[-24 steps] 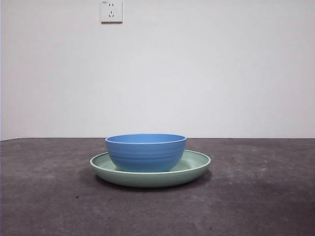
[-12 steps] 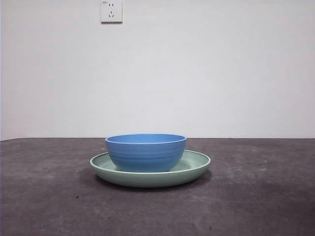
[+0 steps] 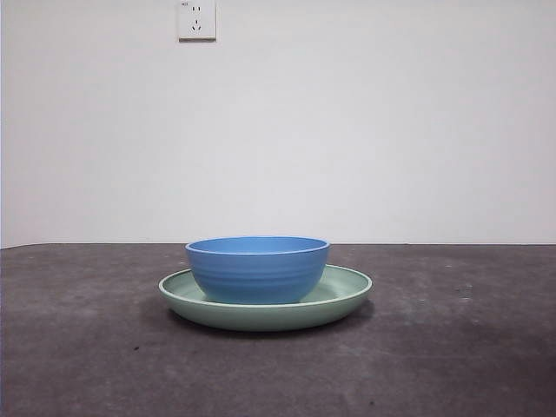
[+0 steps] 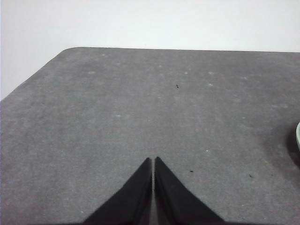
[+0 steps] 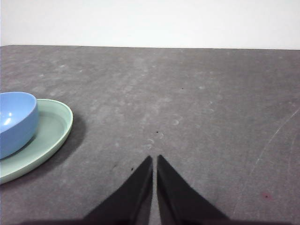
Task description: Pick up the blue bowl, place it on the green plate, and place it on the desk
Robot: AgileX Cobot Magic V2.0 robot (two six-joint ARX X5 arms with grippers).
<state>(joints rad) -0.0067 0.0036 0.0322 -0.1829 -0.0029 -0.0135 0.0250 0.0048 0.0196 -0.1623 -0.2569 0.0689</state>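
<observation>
Your left gripper (image 4: 153, 161) hangs over bare desk (image 4: 140, 108) with its jaws pressed together on nothing, and only a sliver of the plate (image 4: 298, 136) shows far off to one side of its tips. Your right gripper (image 5: 154, 160) is likewise clenched and empty over the desk, the plate (image 5: 51, 136) and bowl (image 5: 14, 122) well off to the side of its jaws. The bowl (image 3: 257, 268) sits upright inside the plate (image 3: 343, 291), toward one side of it, and looks empty, though the low front view hides its floor. If you go in with jaws closed, you will likely shove the bowl or skid the plate. A pinch on the smooth rim may slip, or drag the plate along.
</observation>
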